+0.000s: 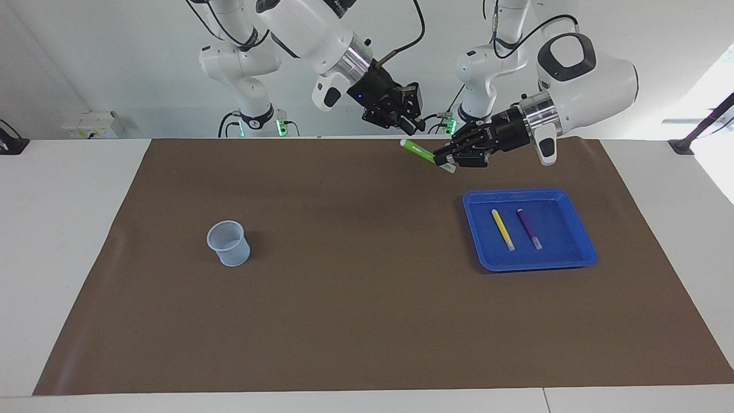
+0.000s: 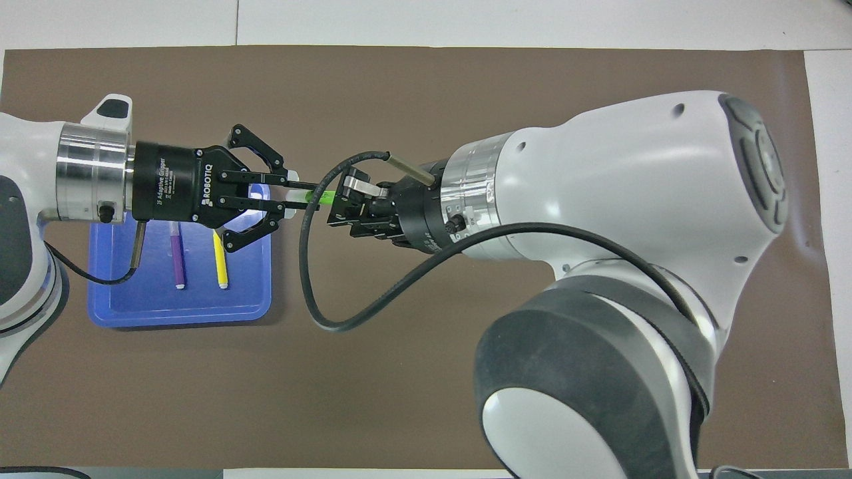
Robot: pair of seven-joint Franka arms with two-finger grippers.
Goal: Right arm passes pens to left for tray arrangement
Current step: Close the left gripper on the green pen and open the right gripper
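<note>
Likely to swivel or slip from the left claw [image 1: 444,156], closed on only the pale end of the green pen [image 1: 418,151] over the mat [image 1: 344,298] at eleven o'clock of the tray [image 1: 530,193] in the facing view, with the right claw [image 1: 414,121] spread just clear of it.

**Bright, even room light with soft shadows**

Both views are well lit and mostly sharp. In the facing view, daylight blows out to white at the edge toward the left arm's end of the table. The translucent cup [image 1: 228,244] throws a faint, short shadow on the brown mat [image 1: 367,321], and the blue tray [image 1: 530,229] has only a thin dark edge beneath it. In the overhead view, the close right arm [image 2: 639,219] looms large and its near shell looks slightly soft. Mild glare sits on the white shells.
</note>
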